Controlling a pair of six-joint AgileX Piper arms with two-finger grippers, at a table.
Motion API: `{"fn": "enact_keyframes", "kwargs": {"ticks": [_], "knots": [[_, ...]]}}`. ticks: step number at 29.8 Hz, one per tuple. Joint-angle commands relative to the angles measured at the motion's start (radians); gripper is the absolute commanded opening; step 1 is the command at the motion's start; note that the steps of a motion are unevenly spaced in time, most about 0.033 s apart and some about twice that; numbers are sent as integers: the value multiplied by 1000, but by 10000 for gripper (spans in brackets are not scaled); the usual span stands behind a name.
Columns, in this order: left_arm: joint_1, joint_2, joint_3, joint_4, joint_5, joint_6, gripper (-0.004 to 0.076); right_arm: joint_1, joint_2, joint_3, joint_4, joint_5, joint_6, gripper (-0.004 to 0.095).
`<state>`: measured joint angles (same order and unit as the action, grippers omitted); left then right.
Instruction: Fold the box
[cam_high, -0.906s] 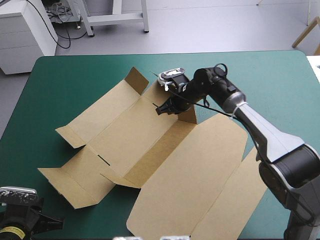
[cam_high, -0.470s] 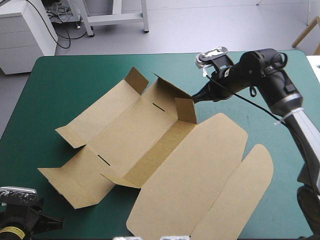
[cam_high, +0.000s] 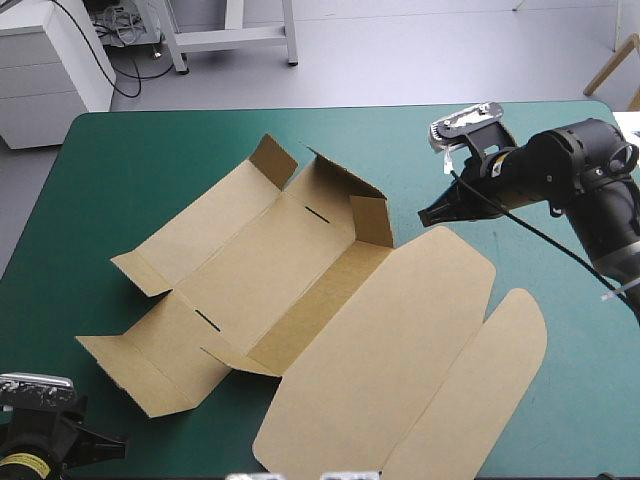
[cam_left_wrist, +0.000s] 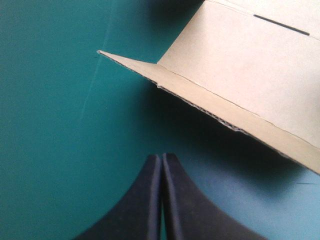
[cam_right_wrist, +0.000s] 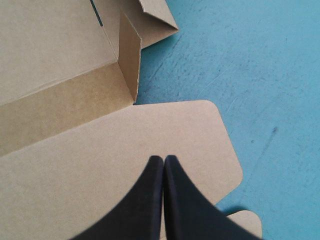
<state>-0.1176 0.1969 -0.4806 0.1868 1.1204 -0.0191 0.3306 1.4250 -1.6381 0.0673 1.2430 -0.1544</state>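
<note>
left gripper (cam_left_wrist: 161, 159) jaws together, empty, near-left corner of teal-green cover (cam_high: 120, 150) | box (cam_high: 270, 270) mid-table, mostly flat; only far end flaps (cam_high: 370, 218) up, lid (cam_high: 400, 340) flat | right gripper (cam_high: 432, 214) jaws together, empty, over the lid's far corner | most folding left

My right gripper (cam_high: 428, 214) has drawn back from the box's (cam_high: 280, 260) raised far flap (cam_high: 372, 220) toward three o'clock and now hangs over the lid's (cam_high: 400, 340) far end.
</note>
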Motion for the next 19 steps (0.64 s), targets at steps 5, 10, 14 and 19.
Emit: {"fn": "enact_keyframes", "kwargs": {"ticks": [5, 10, 14, 19], "knots": [[-1, 10, -20, 9, -52, -5, -10, -5, -34, 0, -5, -39, -24, -19], [-1, 10, -20, 9, -52, -12, -10, -5, -34, 0, -5, -39, -39, -13], [-1, 10, -20, 9, -57, -10, -10, -5, -34, 0, -5, -39, -13, 91], [-1, 10, -20, 9, -92, -5, -10, -2, -34, 0, 7, -39, 30, 446]]}}
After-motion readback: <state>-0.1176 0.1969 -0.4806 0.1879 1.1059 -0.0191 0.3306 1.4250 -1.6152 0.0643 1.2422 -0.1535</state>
